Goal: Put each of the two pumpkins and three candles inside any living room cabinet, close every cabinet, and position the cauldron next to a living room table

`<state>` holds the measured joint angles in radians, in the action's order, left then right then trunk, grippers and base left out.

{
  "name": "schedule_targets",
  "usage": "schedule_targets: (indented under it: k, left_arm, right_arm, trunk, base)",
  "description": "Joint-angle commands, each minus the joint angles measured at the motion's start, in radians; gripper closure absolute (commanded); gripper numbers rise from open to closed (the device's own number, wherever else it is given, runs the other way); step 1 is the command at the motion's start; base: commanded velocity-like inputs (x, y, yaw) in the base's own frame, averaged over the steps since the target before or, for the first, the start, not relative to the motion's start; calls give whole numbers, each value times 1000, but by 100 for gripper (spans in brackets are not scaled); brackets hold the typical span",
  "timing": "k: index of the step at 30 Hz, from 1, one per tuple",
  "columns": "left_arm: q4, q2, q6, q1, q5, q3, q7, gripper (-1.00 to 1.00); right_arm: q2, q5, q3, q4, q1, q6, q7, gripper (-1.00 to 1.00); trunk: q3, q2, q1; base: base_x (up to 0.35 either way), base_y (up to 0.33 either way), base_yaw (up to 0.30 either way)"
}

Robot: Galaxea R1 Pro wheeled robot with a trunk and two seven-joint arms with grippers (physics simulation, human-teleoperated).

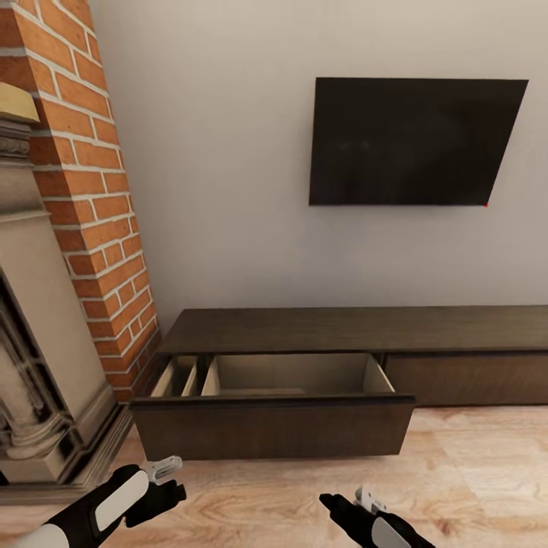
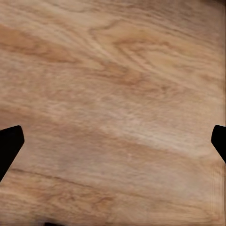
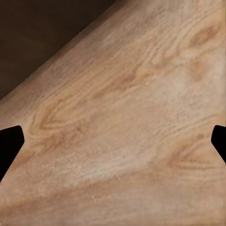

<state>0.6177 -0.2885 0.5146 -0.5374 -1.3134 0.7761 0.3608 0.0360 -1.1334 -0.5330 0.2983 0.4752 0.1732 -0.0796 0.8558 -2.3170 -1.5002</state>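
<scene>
The cabinet [image 1: 358,329] is a long low dark-brown unit against the white wall. Its left drawer [image 1: 274,430] is pulled out, and what I see of its light beige inside [image 1: 297,373] holds nothing; the drawer front hides the bottom. The drawer to its right is shut. My left gripper [image 1: 169,493] hangs low over the wood floor in front of the drawer's left end, open and empty [image 2: 113,146]. My right gripper [image 1: 339,508] is low in front of the drawer's right part, also open and empty [image 3: 113,146]. The pumpkins, candles, cauldron and table are out of view.
A red brick chimney wall [image 1: 91,190] and a stone fireplace surround [image 1: 38,320] stand at the left, close to the open drawer. A dark television [image 1: 415,141] hangs on the wall above the cabinet. Light wood floor [image 1: 472,472] spreads in front.
</scene>
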Motion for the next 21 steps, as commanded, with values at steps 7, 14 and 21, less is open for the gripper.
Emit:
schedule_targets:
  k: [7,14,21]
  left_arm:
    - [-25,9,-4,-1,-9,9,9,-100]
    - [-99,53,-84,-1,-8,13,9,-100]
    - [-129,64,-134,-1,-8,21,9,-100]
  right_arm:
    - [1,-4,-2,1,1,-38,-3,-100]
    - [-1,-3,-3,2,0,-40,-7,-100]
    - [1,-4,-3,1,1,-45,-7,-100]
  trunk:
    - [-21,49,27]
    - [-43,98,54]
    - [-65,147,81]
  base:
    - [0,0,0]
    - [0,0,0]
    - [0,0,99]
